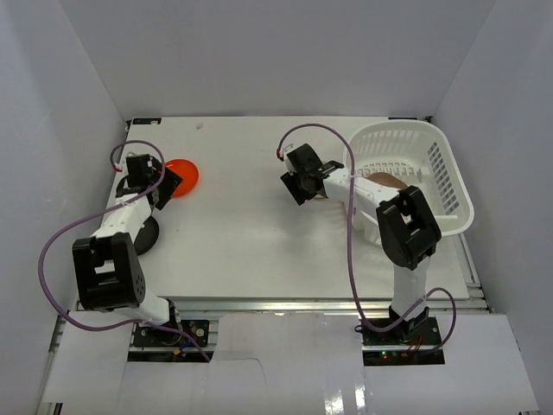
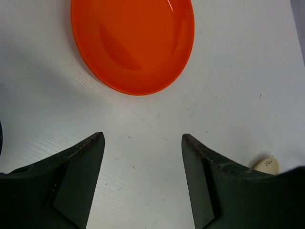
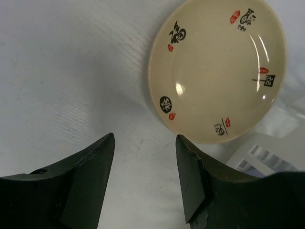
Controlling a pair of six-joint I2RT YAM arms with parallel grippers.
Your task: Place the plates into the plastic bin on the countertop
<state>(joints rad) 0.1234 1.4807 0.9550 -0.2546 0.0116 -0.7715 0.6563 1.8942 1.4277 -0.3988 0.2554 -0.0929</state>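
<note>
An orange plate [image 1: 183, 176] lies on the white countertop [image 1: 242, 233] at the left; in the left wrist view it [image 2: 133, 43] is just ahead of my fingers. My left gripper [image 1: 166, 181] [image 2: 143, 136] is open and empty, low over the bare top, short of the plate. A cream plate with black and red characters [image 3: 219, 71] lies ahead and to the right of my right gripper [image 1: 298, 177] [image 3: 145, 136], which is open and empty. The plastic bin [image 1: 449, 177] stands at the right; its corner [image 3: 267, 152] shows by the right finger.
A dark plate [image 1: 143, 235] lies under my left arm. A brown object [image 1: 389, 181] lies inside the bin. A small cream object [image 2: 266, 164] sits beside my left gripper's right finger. White walls close in the countertop on three sides.
</note>
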